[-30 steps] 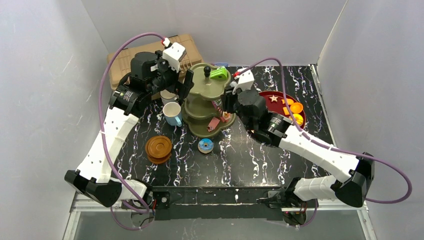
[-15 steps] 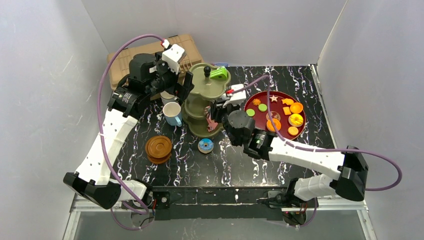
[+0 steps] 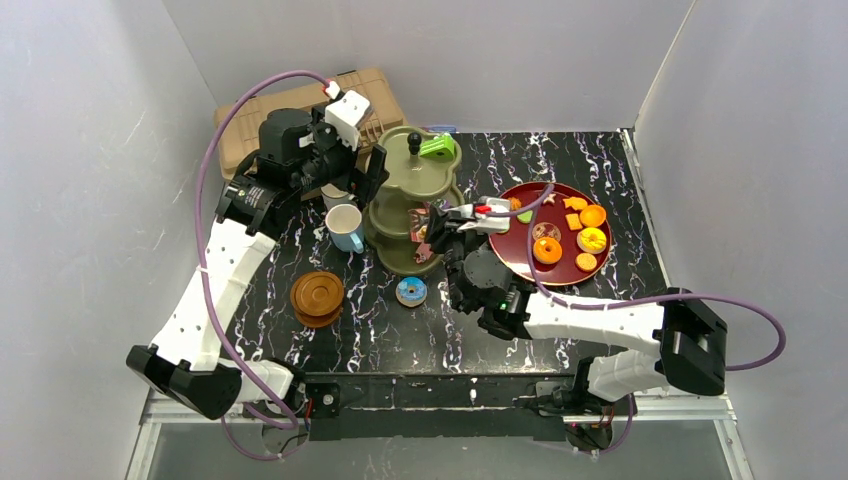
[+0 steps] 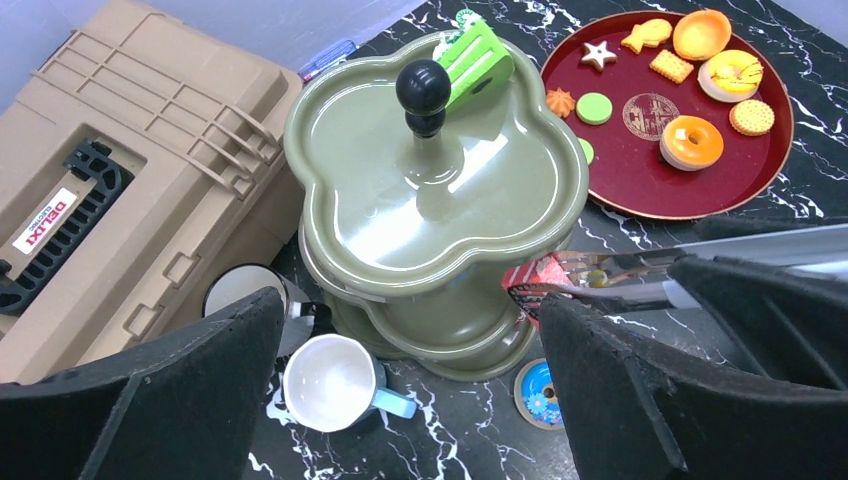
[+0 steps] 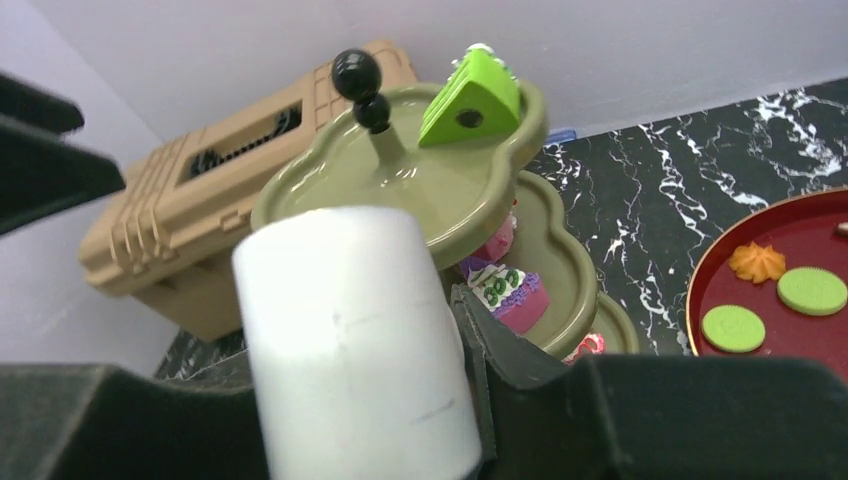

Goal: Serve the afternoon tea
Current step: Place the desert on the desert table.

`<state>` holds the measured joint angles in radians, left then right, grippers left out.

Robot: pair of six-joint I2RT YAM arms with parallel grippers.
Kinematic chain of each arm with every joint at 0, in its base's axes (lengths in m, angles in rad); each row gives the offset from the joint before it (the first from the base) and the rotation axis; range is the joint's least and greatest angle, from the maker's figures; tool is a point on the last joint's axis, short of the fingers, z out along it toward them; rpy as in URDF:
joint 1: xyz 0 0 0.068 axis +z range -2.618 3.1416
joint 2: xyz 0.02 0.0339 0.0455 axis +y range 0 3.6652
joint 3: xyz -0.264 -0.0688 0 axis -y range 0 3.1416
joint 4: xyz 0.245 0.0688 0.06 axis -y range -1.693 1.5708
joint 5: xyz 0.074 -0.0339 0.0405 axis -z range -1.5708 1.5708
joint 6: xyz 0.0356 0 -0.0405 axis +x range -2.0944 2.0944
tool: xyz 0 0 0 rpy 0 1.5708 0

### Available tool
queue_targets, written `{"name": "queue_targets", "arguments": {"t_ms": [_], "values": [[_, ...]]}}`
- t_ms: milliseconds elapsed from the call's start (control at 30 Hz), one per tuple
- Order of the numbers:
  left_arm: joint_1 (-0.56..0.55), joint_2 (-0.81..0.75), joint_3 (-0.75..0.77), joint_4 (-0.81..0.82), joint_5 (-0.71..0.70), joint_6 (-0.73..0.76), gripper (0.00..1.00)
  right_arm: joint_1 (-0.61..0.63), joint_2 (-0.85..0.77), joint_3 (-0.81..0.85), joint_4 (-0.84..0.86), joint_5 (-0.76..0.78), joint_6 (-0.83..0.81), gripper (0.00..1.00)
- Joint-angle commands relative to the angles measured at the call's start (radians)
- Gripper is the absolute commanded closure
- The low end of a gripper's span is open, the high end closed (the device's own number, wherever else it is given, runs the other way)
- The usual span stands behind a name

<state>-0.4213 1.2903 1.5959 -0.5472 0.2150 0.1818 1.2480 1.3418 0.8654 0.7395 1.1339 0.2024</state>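
The olive-green three-tier stand [image 3: 412, 190] with its black knob [image 4: 423, 85] stands at the table's back centre, and a green wedge cake [image 3: 437, 147] lies on its top tier. A pink and purple cake [image 5: 512, 295] sits on the middle tier. My right gripper [image 3: 437, 222] is at the stand's right side, level with the lower tiers. It is shut on the white handle of metal tongs, with a red striped toy cake [image 5: 350, 330] at their tips. My left gripper [image 4: 410, 335] hangs open above the stand and the light-blue mug [image 3: 346, 227], holding nothing.
A white mug [image 4: 245, 292] stands behind the blue one. Brown saucers [image 3: 317, 297] are stacked front left, with a blue donut [image 3: 410, 291] beside them. A red tray [image 3: 520, 262] of small cakes lies to the right. The tan toolbox [image 3: 260, 115] sits at the back left.
My right arm has swung left and nearer, uncovering the red tray. Its gripper, still shut on the white handle, has shifted nearer along the stand's front right side. The left arm has not moved.
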Motion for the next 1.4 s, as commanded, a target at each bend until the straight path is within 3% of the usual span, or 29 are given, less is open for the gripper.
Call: {"name": "queue_targets", "arguments": {"t_ms": [0, 467, 767, 1133, 1267, 1367], "values": [[0.006, -0.027, -0.005, 0.018, 0.021, 0.005, 0.02, 0.004, -0.046, -0.008, 0.125, 0.15, 0.13, 0.99], [0.005, 0.144, 0.093, 0.062, 0.089, -0.034, 0.02, -0.042, -0.087, -0.1, 0.021, 0.227, 0.55, 0.99], [0.005, 0.121, 0.019, 0.136, 0.129, -0.034, 0.02, -0.1, -0.057, -0.099, -0.106, 0.191, 0.858, 0.99], [0.006, 0.077, -0.039, 0.167, 0.14, -0.023, 0.02, -0.111, 0.06, -0.032, -0.075, 0.174, 0.893, 0.98], [0.005, 0.06, -0.051, 0.162, 0.132, -0.01, 0.02, -0.111, 0.085, -0.02, -0.059, 0.176, 0.876, 0.9], [0.006, 0.051, -0.056, 0.164, 0.124, -0.009, 0.02, -0.113, 0.092, -0.014, -0.049, 0.171, 0.853, 0.78]]}}
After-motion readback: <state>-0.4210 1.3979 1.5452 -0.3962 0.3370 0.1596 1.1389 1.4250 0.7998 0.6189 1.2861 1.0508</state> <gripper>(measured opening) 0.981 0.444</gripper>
